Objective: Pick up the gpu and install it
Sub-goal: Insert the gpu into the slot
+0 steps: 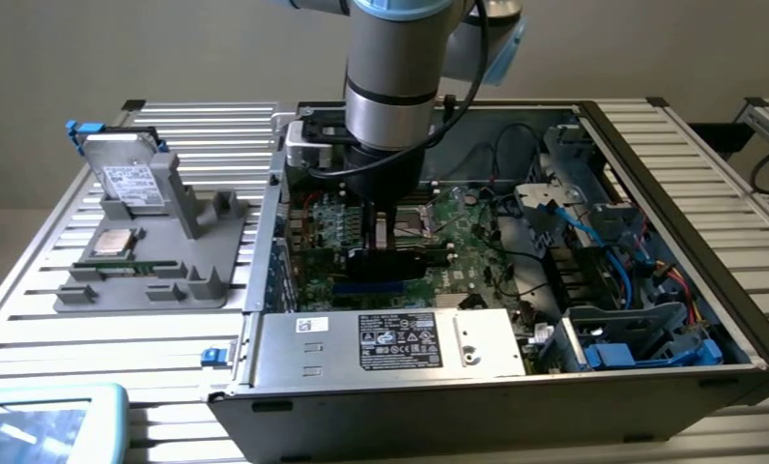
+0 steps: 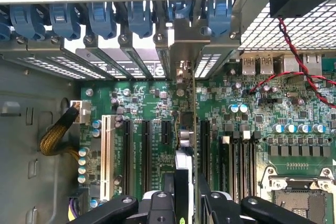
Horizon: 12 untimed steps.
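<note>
Closest to the wrist camera, the gripper (image 2: 185, 205) was pinching the gpu (image 2: 184, 161) between its black fingers (image 2: 157, 205), one on each face, so the card stood upright and was seen edge-on. That hold probably kept its connector edge facing the motherboard (image 2: 252, 129) and its silver bracket (image 2: 182, 69) toward the rear slot openings, under the row of blue retention clips (image 2: 105, 17). Black expansion slots (image 2: 144, 150) lay just beside the card on either side; whether the card was touching one could not be told. Small capacitors (image 2: 84, 161), a yellow-sleeved cable (image 2: 55, 135) and a red-and-black wire (image 2: 294, 61) crowded the board but lay clear of the card. In the exterior view the arm (image 1: 391, 87) reached down into the open computer case (image 1: 488, 416) at mid-frame, with the card just under the gripper. A power supply (image 1: 398, 338) sat nearer the lower edge, blue cables (image 1: 623, 261) toward the exterior view's right, and a grey fixture (image 1: 140, 280) with a hard drive (image 1: 133, 179) at the exterior view's left, outside the case.
</note>
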Tool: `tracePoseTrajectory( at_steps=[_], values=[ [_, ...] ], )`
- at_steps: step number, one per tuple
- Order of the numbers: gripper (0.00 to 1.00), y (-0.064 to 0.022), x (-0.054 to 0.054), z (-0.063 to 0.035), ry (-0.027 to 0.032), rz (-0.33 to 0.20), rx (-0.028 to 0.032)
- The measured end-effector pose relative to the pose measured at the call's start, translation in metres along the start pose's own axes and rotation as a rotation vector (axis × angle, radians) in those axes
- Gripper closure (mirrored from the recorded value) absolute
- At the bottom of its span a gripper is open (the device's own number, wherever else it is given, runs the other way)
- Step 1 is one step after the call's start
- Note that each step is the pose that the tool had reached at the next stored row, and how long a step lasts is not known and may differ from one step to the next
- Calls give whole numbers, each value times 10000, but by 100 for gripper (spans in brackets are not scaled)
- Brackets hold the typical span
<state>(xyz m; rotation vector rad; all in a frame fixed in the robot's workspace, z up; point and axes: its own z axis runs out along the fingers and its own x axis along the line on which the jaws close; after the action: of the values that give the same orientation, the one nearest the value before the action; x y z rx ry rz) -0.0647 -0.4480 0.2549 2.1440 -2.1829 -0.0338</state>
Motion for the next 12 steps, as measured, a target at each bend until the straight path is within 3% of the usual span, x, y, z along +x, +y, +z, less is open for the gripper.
tracePoseTrajectory(
  at_steps=[5,12],
  values=[
    [73,-3,19,1,0,-1,-50],
    [73,-4,29,1,0,1,-55]
  ],
)
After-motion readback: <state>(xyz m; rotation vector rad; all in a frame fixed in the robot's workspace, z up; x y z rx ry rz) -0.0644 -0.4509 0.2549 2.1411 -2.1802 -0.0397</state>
